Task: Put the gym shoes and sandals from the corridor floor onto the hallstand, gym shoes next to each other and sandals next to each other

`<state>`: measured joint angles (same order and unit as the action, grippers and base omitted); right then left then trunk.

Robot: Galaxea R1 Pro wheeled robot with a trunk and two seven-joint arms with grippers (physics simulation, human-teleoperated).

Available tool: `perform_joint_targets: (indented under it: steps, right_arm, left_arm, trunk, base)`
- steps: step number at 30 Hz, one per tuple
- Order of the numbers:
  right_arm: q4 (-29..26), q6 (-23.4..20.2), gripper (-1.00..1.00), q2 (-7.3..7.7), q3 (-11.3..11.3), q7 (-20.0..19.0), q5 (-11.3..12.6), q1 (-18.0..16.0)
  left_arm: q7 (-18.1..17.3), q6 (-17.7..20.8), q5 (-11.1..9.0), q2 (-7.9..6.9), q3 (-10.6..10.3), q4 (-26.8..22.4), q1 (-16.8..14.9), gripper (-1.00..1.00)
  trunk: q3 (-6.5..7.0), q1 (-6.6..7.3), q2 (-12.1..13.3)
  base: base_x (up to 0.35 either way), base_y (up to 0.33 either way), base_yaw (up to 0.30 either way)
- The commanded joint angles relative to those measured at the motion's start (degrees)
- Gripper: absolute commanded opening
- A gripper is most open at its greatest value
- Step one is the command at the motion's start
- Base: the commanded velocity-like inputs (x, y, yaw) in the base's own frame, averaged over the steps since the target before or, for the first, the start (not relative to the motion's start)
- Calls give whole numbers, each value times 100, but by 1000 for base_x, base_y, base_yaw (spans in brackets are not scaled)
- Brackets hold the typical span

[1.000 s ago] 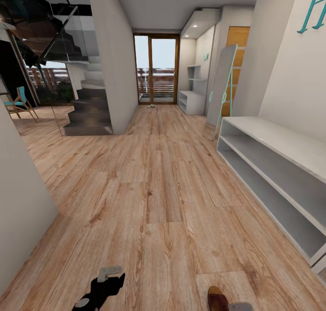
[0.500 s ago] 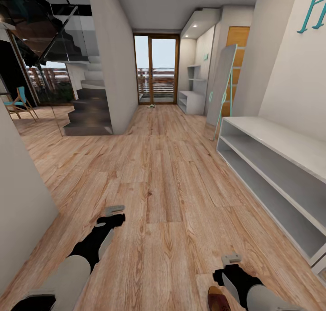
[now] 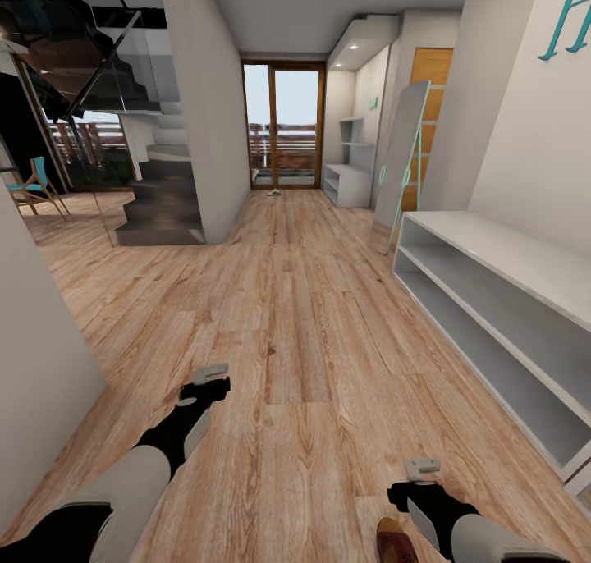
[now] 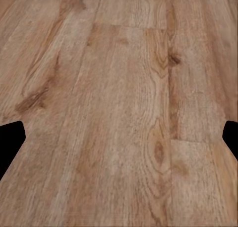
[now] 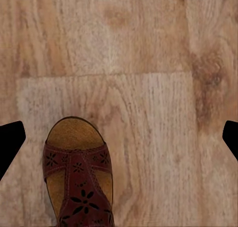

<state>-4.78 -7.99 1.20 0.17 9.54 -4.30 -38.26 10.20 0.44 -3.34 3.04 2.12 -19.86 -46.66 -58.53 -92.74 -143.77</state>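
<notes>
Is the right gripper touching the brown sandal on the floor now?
Apart. In the right wrist view, the sandal lies flat on the floor, with bare planks between it and both black fingertips at the picture's edges.

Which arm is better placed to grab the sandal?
Right. The right gripper hangs open just beside the sandal, and the sandal shows in its wrist view. The left gripper is farther off over bare floor.

Head view, lower frame: left arm [image 3: 123, 485] and right arm [image 3: 484, 534], each a pale grey rounded forearm shell joined to a black wrist section. Left gripper [image 3: 203, 385] and right gripper [image 3: 423, 467] end in small light-grey blocky finger pieces.
</notes>
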Motion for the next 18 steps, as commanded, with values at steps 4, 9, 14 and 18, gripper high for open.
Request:
perform_joint_targets:
  steps: [4,9,14,18]
  right_arm:
    - [45,175,100,-7,0,-53,-47,-1]
    - [305,699,100,-19,0,-129,-66,15]
    - [644,1878,100,-34,6,-137,-93,135]
    - [743,2524,100,-66,11,-133,-111,309]
  left_arm:
    - [-91,-477,-37,24,20,-66,-10,100]
    - [-221,-1007,-49,108,54,-722,-17,100]
    - [-209,-1087,-39,170,60,-869,-18,100]
    - [-209,-1107,-36,187,68,-917,-18,100]
  trunk:
    - [-5,1,-2]
    - [-5,1,-2]
    - [-5,1,-2]
    - [-5,1,-2]
  base:
    - [0,0,0]
    - [0,0,0]
    - [0,0,0]
    - [0,0,0]
